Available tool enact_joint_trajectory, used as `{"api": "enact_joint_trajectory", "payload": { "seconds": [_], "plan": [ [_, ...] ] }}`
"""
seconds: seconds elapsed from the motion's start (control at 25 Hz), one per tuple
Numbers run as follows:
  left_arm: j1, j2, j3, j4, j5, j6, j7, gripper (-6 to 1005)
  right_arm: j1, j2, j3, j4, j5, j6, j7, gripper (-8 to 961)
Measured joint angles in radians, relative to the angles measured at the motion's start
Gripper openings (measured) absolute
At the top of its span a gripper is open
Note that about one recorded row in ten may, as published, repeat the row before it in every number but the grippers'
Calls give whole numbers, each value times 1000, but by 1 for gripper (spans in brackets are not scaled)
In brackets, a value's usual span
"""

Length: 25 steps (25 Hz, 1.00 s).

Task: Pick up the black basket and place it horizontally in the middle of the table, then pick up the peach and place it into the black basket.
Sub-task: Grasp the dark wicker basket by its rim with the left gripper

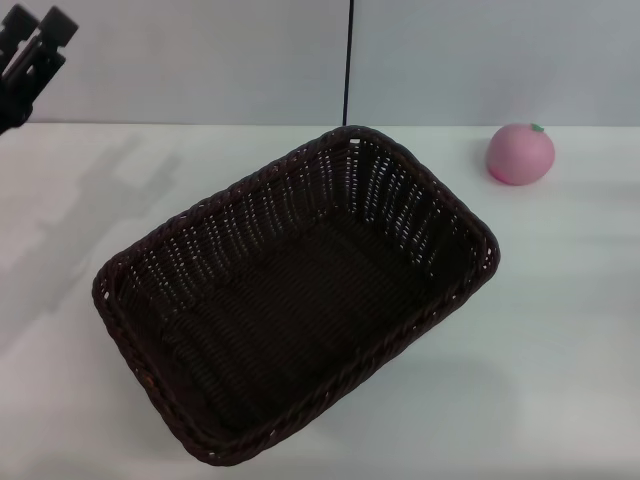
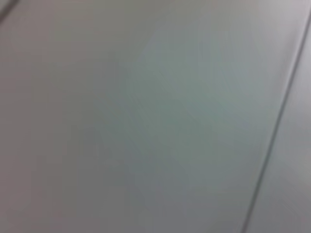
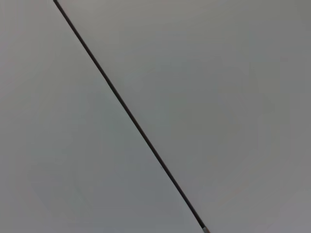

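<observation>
In the head view the black basket point(image 1: 290, 300) lies on the white table point(image 1: 560, 330), turned diagonally, with one corner toward the far middle and another toward the near left. It is empty. The pink peach point(image 1: 520, 153) sits on the table at the far right, apart from the basket. My left gripper point(image 1: 30, 45) is raised at the far left corner, well away from the basket. My right gripper is out of view. Both wrist views show only a plain grey wall.
A grey wall with a dark vertical seam point(image 1: 349, 60) stands behind the table. The same seam crosses the right wrist view point(image 3: 131, 116). Bare tabletop lies to the right of and in front of the basket.
</observation>
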<state>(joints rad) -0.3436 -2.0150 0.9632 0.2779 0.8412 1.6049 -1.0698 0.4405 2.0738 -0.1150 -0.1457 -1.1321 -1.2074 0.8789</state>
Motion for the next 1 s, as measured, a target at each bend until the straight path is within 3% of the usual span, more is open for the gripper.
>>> {"api": "enact_joint_trajectory", "payload": {
  "seconds": [0.24,0.28,0.52,0.8,1.0],
  "plan": [
    [-1,37,0,160,139,-55,-204,783,1,-1,0,2,0,0,0,597],
    [-7,58,-6,255,251,-88,-336,783,1,-1,0,2,0,0,0,596],
    [-28,93,-23,472,494,-136,-635,770,-2,-1,0,2,0,0,0,597],
    [-90,112,-65,738,855,-95,-934,756,-2,-2,0,6,0,3,-1,596],
    [-158,100,-79,901,1104,-22,-1096,745,-2,-1,0,9,0,8,-1,596]
  ]
}}
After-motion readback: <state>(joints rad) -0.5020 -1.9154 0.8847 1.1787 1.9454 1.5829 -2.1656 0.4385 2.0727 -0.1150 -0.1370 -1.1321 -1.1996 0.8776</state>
